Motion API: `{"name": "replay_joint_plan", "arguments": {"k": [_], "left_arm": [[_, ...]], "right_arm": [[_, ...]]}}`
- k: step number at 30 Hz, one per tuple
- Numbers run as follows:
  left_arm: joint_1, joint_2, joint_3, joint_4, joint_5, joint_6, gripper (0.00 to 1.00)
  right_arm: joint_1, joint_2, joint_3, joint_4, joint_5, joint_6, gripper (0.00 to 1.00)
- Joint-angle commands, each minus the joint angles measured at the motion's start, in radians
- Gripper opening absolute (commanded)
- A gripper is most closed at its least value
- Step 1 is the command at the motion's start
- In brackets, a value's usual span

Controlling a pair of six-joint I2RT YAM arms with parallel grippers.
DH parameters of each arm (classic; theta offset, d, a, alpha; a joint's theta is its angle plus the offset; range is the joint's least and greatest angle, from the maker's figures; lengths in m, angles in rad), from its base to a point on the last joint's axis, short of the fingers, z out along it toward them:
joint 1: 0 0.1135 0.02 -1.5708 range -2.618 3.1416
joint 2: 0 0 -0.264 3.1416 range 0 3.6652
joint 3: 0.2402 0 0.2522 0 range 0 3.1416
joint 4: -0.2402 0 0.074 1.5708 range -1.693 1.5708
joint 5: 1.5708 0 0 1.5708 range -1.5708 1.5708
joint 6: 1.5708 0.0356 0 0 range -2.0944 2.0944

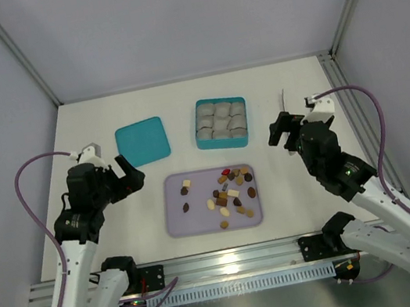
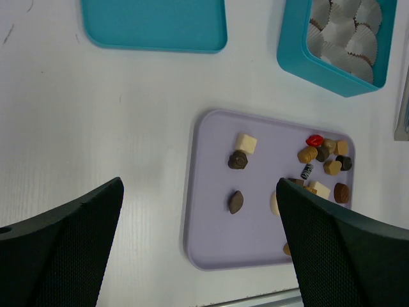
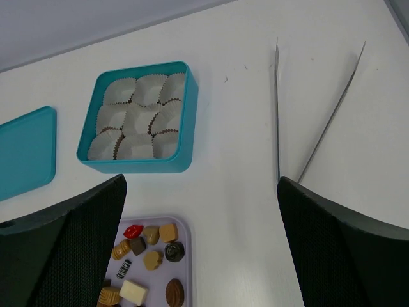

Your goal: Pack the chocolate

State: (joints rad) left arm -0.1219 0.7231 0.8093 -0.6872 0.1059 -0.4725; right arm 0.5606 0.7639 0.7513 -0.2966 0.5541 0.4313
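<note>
From above, my left gripper [image 1: 131, 174] and right gripper [image 1: 280, 129] both stand wide and empty, one on either side of the tray [image 1: 177, 230]. The chocolate [image 1: 231, 190] lies loose on that tray, bunched toward its right half. None is in the box [image 1: 224, 144] behind it, and the lid [image 1: 142, 141] sits to the box's left. Through my left wrist I see my fingers [image 2: 70, 249] spread over the tray's left edge, with a few pieces lying apart there and the rest crowded at the right. Through my right wrist my fingers [image 3: 345, 249] hang apart above the table [image 3: 243, 192]. The box's paper cups [image 3: 137, 112] are all unfilled, and tongs [image 3: 278, 109] lie to the right. I judge each piece light and firm, but easy to scuff or crush, and smooth enough to squirt out of a pinch. I would take a lone piece first, gently, across its two flattest sides.
</note>
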Motion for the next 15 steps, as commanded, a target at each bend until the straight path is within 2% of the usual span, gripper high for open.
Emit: {"name": "replay_joint_plan", "arguments": {"k": [1,6,11,14,15], "left_arm": [[-0.002,-0.014,-0.002,0.038,0.002,-0.009,1.00],[-0.010,-0.017,-0.002,0.038,0.003,-0.009,1.00],[-0.016,-0.017,-0.001,0.035,0.002,-0.011,1.00],[-0.018,-0.021,-0.001,0.035,0.002,-0.009,1.00],[-0.018,-0.022,-0.001,0.034,0.000,-0.009,1.00]], "right_arm": [[0.002,-0.015,0.006,-0.007,0.004,-0.011,1.00],[0.002,0.009,0.051,-0.079,0.003,-0.014,1.00],[-0.027,0.109,0.158,-0.168,0.018,-0.051,1.00],[-0.149,0.204,0.226,-0.229,0.001,-0.075,1.00],[-0.198,0.225,0.235,-0.234,-0.063,-0.078,1.00]]}}
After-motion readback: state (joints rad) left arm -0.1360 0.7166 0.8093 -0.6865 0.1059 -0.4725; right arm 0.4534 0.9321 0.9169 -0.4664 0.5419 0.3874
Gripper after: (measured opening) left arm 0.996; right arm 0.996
